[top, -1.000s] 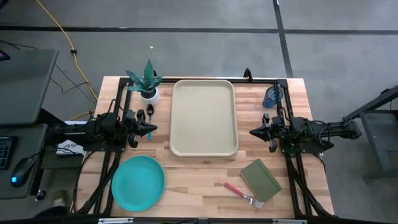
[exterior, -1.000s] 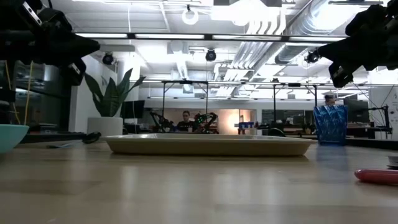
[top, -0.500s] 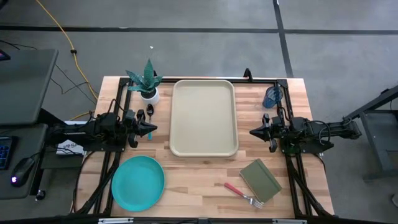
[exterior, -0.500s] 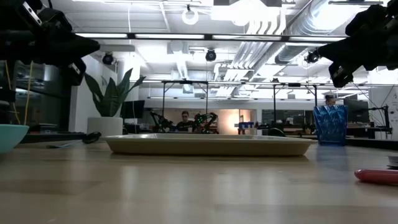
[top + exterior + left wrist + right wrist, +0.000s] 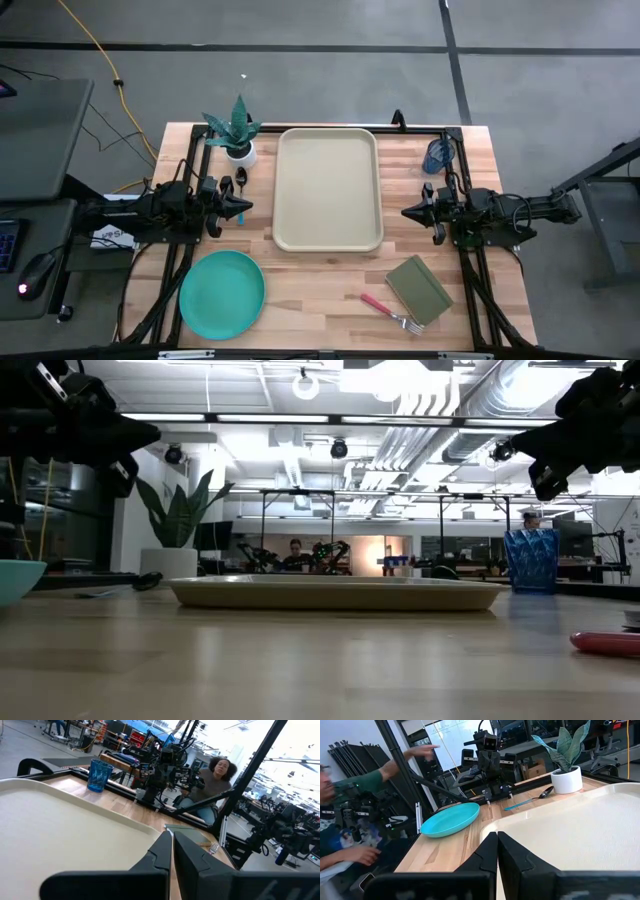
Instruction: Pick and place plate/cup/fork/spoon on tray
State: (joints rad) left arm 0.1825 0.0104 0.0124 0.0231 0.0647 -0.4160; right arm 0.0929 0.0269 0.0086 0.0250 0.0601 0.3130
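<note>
The beige tray (image 5: 328, 190) lies flat at the table's middle. The teal plate (image 5: 222, 295) rests on the table at the near left. The blue cup (image 5: 437, 156) stands upright at the far right. The red-handled fork (image 5: 390, 311) lies flat at the near right. The teal-handled spoon (image 5: 240, 192) lies flat left of the tray, partly under my left gripper. My left gripper (image 5: 246, 206) hovers shut and empty left of the tray. My right gripper (image 5: 407, 212) hovers shut and empty right of the tray. Both point at the tray.
A white pot with a green plant (image 5: 238, 138) stands at the far left, by the spoon's bowl. An olive notebook (image 5: 419, 289) lies beside the fork. A person (image 5: 215, 772) sits beyond the table's right side, and another person's arm (image 5: 395, 765) shows beyond its left side.
</note>
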